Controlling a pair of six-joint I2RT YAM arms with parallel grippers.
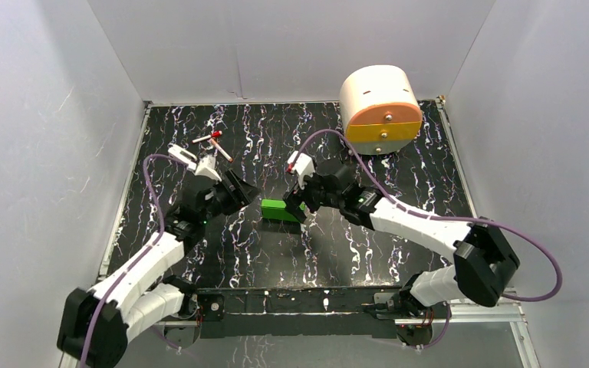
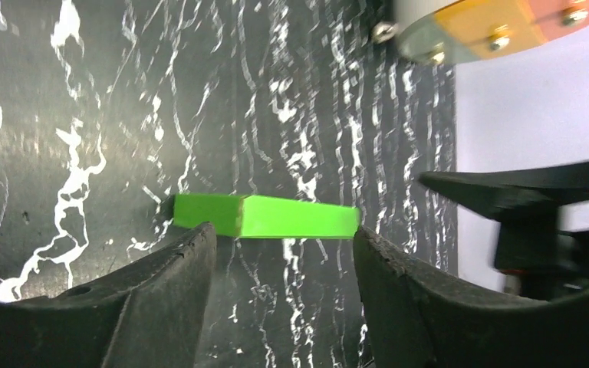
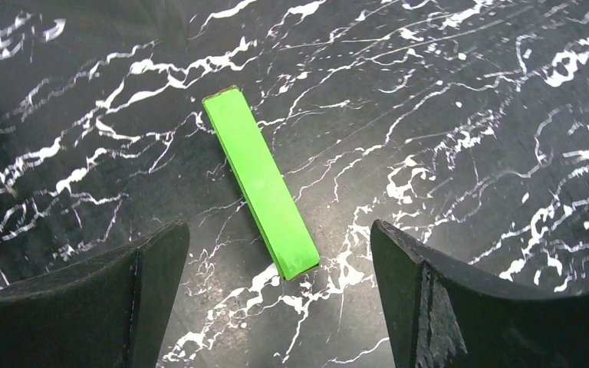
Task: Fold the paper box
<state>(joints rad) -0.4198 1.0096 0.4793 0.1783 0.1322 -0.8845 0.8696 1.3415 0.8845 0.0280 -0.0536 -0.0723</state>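
Observation:
The paper box (image 1: pixel 280 210) is a bright green, closed rectangular box standing on a narrow side on the black marbled table, near its middle. My left gripper (image 1: pixel 247 190) is just left of it and open. In the left wrist view the box (image 2: pixel 276 217) stands just beyond the gripper (image 2: pixel 284 231), with nothing between the fingers. My right gripper (image 1: pixel 301 205) is over the box's right end and open wide. In the right wrist view the box (image 3: pixel 261 184) stands diagonally, its near end between the spread fingers of the gripper (image 3: pixel 278 230), touching neither.
A cream-and-orange rounded drawer unit (image 1: pixel 380 103) stands at the back right, its edge showing in the left wrist view (image 2: pixel 498 31). Small red-and-white pieces (image 1: pixel 213 142) lie at the back left. White walls enclose the table on three sides.

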